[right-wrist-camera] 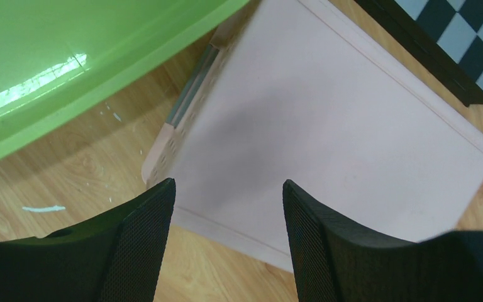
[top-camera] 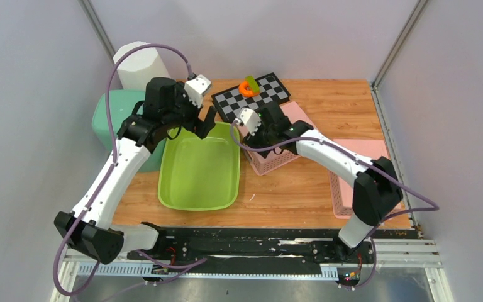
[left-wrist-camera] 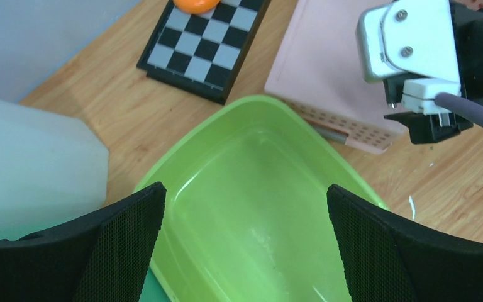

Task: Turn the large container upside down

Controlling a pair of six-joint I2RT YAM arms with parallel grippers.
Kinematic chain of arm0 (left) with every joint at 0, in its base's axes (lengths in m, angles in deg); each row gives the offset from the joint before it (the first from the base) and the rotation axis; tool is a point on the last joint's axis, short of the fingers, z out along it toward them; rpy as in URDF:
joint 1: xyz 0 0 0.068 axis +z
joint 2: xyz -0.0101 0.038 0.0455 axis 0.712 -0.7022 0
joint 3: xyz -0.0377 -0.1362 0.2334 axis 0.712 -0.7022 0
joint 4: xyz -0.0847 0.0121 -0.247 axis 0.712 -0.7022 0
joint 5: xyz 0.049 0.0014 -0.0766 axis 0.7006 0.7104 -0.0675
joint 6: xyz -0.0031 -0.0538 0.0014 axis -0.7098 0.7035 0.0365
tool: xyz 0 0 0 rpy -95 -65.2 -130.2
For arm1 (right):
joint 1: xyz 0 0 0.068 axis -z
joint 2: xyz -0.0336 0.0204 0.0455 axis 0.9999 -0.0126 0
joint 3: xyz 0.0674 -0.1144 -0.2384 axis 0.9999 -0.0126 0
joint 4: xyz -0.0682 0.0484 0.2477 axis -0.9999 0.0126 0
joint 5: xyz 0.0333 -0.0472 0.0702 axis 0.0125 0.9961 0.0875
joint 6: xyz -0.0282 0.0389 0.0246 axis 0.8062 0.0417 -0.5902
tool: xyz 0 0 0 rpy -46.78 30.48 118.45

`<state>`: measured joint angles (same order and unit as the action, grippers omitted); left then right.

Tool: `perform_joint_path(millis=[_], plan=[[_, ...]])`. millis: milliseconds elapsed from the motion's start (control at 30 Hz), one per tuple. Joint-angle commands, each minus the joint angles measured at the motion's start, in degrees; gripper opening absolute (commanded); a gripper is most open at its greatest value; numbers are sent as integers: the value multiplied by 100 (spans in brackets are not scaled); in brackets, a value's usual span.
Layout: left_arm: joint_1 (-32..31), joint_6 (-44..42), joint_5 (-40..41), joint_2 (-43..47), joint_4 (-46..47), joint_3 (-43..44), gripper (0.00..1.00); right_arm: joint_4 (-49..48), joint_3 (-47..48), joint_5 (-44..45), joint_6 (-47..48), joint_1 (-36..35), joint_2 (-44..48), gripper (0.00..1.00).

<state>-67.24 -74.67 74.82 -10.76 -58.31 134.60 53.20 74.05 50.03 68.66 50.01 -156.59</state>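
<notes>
From above, the green tub [top-camera: 196, 170] sits right way up on the counter [top-camera: 289, 189], its open mouth facing the ceiling. The left end effector [top-camera: 205, 124] hangs over the tub's far rim, jaws spread wide and holding nothing. Just to the right of it, the right end effector [top-camera: 253, 132] hovers above an overturned pink basket [top-camera: 272, 160]. Its jaws are partly spread and also empty. Beyond both lies a checkerboard [top-camera: 267, 94] with an orange piece [top-camera: 248, 88] on it.

In the left wrist view, the tub's bare inside fills the space below and between the two black fingers [left-wrist-camera: 126, 245], and neither finger touches it. A white jug [left-wrist-camera: 31, 157] stands off to their left.

In the right wrist view, the basket's flat pink underside lies directly beneath the fingers [right-wrist-camera: 138, 251], with nothing between them. The tub's rim is up and to the left, close beside the basket. Whether the two touch cannot be told.
</notes>
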Motion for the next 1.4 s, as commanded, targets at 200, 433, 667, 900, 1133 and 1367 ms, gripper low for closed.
perform_joint_path(millis=[200, 433, 667, 900, 1133, 1367], plan=[[519, -281, -155, 357, -196, -687, 100, 147, 596, 25, -475, -444, -820, 66], [550, -334, -150, 440, -120, -882, 100, 149, 696, 1040, -514, -478, -1288, 65], [550, -303, -160, 549, 2, -1078, 100, 143, 724, 1405, -408, -384, -1590, 65], [550, -266, -203, 583, 71, -1131, 100, 149, 663, 1566, -455, -151, -1607, 65], [550, -240, -251, 567, 109, -1162, 100, 167, 639, 1596, -551, 99, -1650, 64], [550, -213, -291, 546, 144, -1179, 100, 159, 808, 1621, -494, 462, -1770, 64]])
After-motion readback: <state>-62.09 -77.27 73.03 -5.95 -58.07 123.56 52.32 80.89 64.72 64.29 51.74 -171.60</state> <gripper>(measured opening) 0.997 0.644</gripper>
